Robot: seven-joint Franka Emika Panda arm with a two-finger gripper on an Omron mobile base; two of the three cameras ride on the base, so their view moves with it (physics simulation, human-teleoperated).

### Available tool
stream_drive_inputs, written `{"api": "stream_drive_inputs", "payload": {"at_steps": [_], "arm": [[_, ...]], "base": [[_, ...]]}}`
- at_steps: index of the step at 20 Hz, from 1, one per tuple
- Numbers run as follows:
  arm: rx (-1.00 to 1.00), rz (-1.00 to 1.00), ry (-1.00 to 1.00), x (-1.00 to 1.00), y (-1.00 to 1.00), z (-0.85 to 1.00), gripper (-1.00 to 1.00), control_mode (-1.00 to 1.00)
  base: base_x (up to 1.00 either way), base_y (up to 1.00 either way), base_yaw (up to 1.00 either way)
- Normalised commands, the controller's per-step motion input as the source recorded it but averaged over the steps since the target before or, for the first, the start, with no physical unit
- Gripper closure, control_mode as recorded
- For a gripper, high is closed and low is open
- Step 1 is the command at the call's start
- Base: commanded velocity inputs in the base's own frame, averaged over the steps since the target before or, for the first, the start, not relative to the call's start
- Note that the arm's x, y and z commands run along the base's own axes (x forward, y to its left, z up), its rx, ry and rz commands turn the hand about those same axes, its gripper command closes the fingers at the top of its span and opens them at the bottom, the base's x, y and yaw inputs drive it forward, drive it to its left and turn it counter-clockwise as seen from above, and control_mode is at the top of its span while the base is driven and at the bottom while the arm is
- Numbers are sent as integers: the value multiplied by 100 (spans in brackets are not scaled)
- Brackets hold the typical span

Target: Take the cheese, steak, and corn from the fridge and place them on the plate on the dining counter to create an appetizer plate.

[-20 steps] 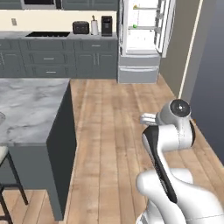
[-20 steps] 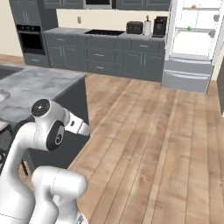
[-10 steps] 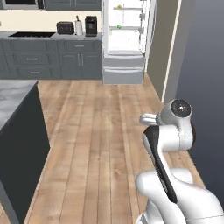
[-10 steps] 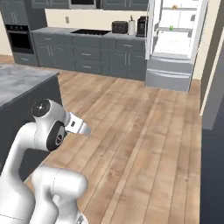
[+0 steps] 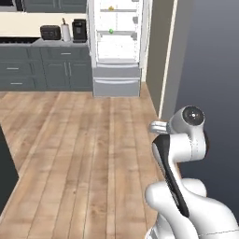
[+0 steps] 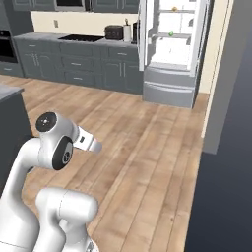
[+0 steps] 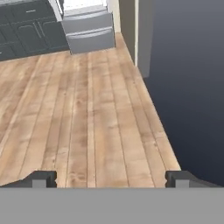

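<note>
Wood plank flooring (image 7: pixel 87 113), warm and honey-coloured, lies between me and the fridge (image 5: pixel 116 46). My gripper (image 7: pixel 111 178) points down and forward at that floor, its two dark fingertips (image 7: pixel 41 178) spread as wide as they go with nothing between them. I judge that is because I am in transit: nothing is within reach, so the jaws wait ready.

In the left base view the fridge stands at twelve o'clock, far across the room, white, with its upper doors open to show the white shelves inside. The open doors make sense, since everything I must fetch is in there. On the top shelf sits a small orange-yellow speck, probably the cheese (image 5: pixel 111 8), though it is too small to be sure. One shelf below is a small bright green dot, the corn (image 5: pixel 110 31). I cannot make out the steak at this distance.

To the fridge's left, at about ten o'clock, runs a line of dark grey cabinets (image 5: pixel 46 70) with a toaster (image 5: pixel 50 32) and a coffee machine (image 5: pixel 80 30) on the worktop. A tall dark wall panel (image 5: pixel 205 70) fills the three o'clock side, close beside my arm.

My arm is folded up tight over the base, which I take to be a carrying posture while driving. The task looks barely begun: no food is collected yet.
</note>
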Motion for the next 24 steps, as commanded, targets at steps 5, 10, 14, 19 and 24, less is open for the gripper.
{"api": "stream_drive_inputs", "payload": {"at_steps": [5, 10, 14, 19, 24], "arm": [[0, 0, 0, 0, 0, 0, -100, 100], [0, 0, 0, 0, 0, 0, -100, 100], [0, 0, 0, 0, 0, 0, -100, 100], [0, 0, 0, 0, 0, 0, -100, 100], [0, 0, 0, 0, 0, 0, -100, 100]], "base": [[100, -86, 0], [100, -33, 0], [100, 4, 0], [100, 6, 0], [100, 22, 0]]}}
